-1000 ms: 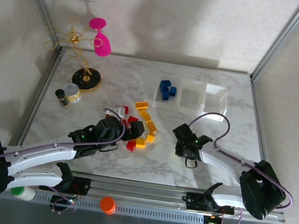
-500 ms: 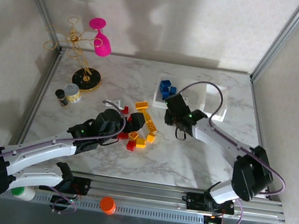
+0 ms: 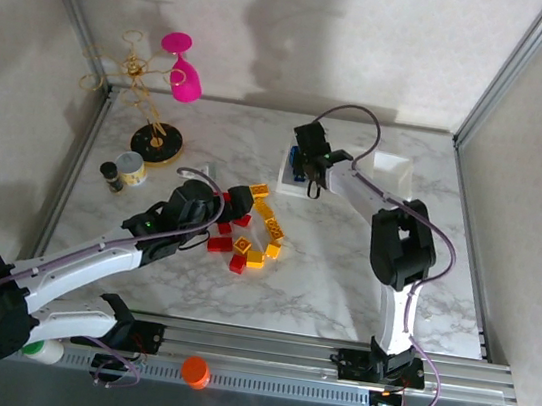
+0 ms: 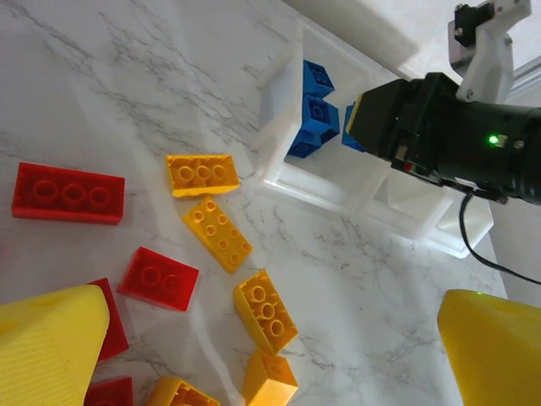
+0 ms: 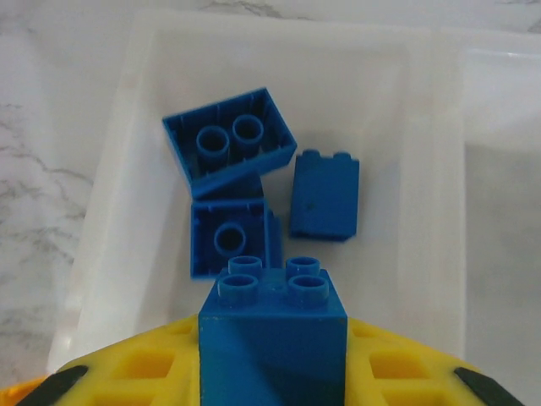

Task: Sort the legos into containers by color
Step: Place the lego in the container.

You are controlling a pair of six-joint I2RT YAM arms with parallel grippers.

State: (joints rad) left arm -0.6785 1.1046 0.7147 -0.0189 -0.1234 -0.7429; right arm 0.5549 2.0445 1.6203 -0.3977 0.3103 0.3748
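Observation:
My right gripper (image 5: 272, 359) is shut on a blue lego (image 5: 272, 334) and hangs just above the left container (image 5: 110, 211), over its near part. Three blue legos (image 5: 230, 142) lie inside that tray. From above, the right gripper (image 3: 304, 162) covers the left tray (image 3: 290, 188) of the row; the right tray (image 3: 394, 170) shows empty. My left gripper (image 3: 246, 200) is open above the loose pile, its yellow fingers (image 4: 42, 347) wide apart with nothing held. Yellow legos (image 4: 218, 233) and red legos (image 4: 68, 193) lie scattered on the marble below it.
A pink goblet (image 3: 183, 75) and a gold wire stand (image 3: 148, 110) are at the back left, with a small round tin (image 3: 132, 168) and a dark bottle (image 3: 111, 177) beside them. Metal frame posts (image 3: 501, 74) border the table. An orange cap (image 3: 194, 369) sits on the front rail.
My right arm has swung from the table's front middle out to the far left tray. My left gripper has advanced away from the base, over the pile toward the yellow legos.

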